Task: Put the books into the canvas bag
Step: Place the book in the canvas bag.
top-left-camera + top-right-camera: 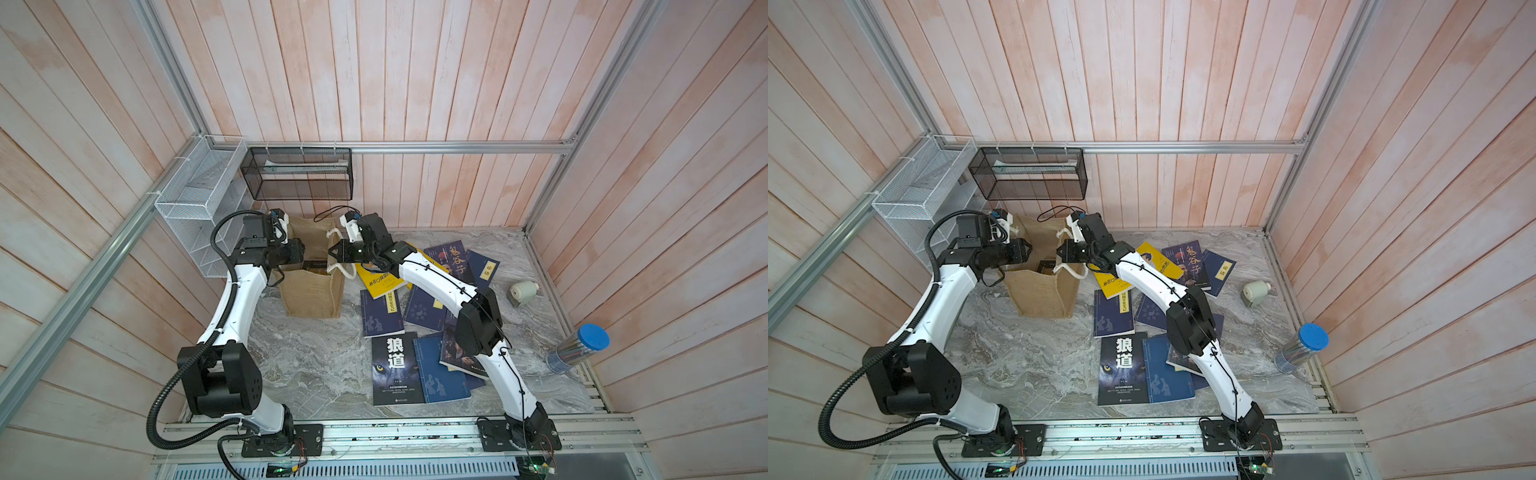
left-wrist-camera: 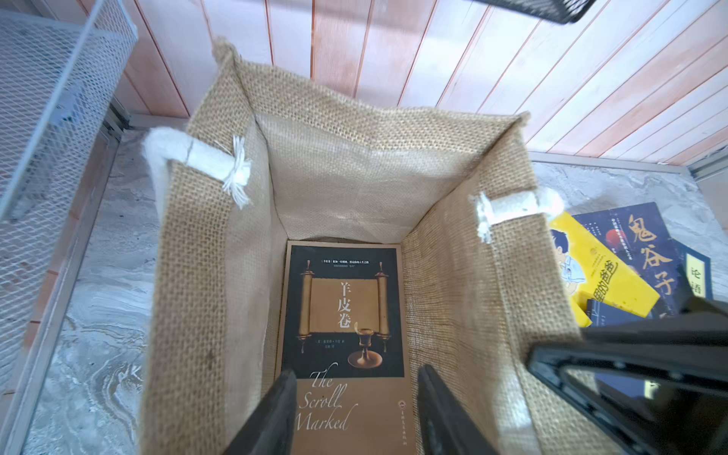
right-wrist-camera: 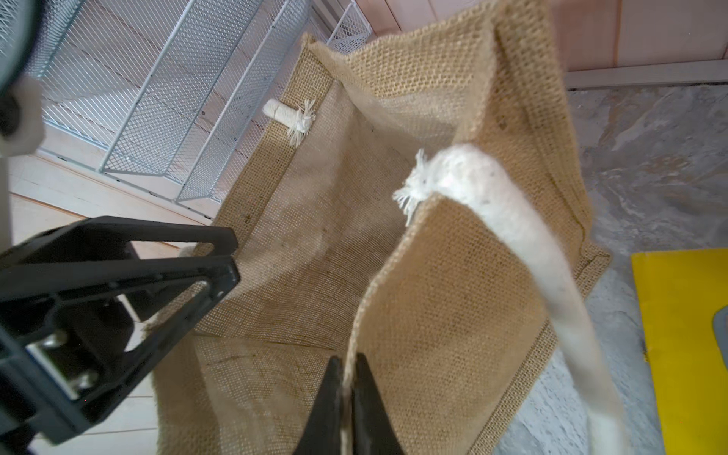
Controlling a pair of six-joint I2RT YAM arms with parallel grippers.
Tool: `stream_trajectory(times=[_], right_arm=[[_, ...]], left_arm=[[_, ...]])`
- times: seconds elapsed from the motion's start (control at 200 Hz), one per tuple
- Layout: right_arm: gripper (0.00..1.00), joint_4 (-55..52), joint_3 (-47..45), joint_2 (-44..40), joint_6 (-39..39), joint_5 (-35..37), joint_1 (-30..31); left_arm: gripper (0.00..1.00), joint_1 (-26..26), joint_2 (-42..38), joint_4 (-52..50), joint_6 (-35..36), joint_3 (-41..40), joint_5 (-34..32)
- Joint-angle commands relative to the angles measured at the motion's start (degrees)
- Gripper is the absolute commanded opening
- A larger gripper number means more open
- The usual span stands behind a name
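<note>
While inside the canvas bag point(image 2: 453, 315), a book point(image 2: 342, 307), "The Scroll Marked"

The canvas bag point(image 1: 311, 295) is tan, coarse-woven, with white rope handles point(image 2: 205, 157); the table point(image 1: 316, 365) is grey marbled; the books point(image 1: 382, 316) are navy, yellow and black.

Coarse weave all over the canvas bag point(image 2: 465, 283), rough and matt like burlap, its white rope handles point(image 3: 508, 220) fuzzy and fraying at the ends, and the book point(image 2: 342, 315) inside wears a paper cover with a soft sheen. The counter point(image 1: 307, 370) looks like grey veined stone, smooth and faintly glossy, set against walls point(image 1: 415, 83) of pale wood planks and brushed metal rails point(image 1: 457, 146). The left end effector point(image 2: 356, 374) and right end effector point(image 3: 346, 366) show matt black plastic, while the white basket point(image 1: 195, 199) and black basket point(image 1: 299, 174) are coated wire mesh.
</note>
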Motion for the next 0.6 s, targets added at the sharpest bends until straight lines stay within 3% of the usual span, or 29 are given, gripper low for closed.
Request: stream_trajectory(times=[0.0, 0.28, 0.595], right_arm=[[0.17, -1.3, -0.2, -4.2, -1.4, 0.6, -0.3], [0.34, -6.5, -2.4, -10.2, -5.2, 3.3, -1.6], [0.39, 7.0, -33.8, -27.7, 0.1, 6.7, -4.6]], left_arm=[[0.52, -0.1, -3.4, 0.2, -0.6, 0.8, 2.7], [0.52, -4.1, -9.2, 1.4, -6.1, 0.3, 7.6], [0.52, -16.9, -16.4, 3.3, -12.2, -7.9, 4.4]])
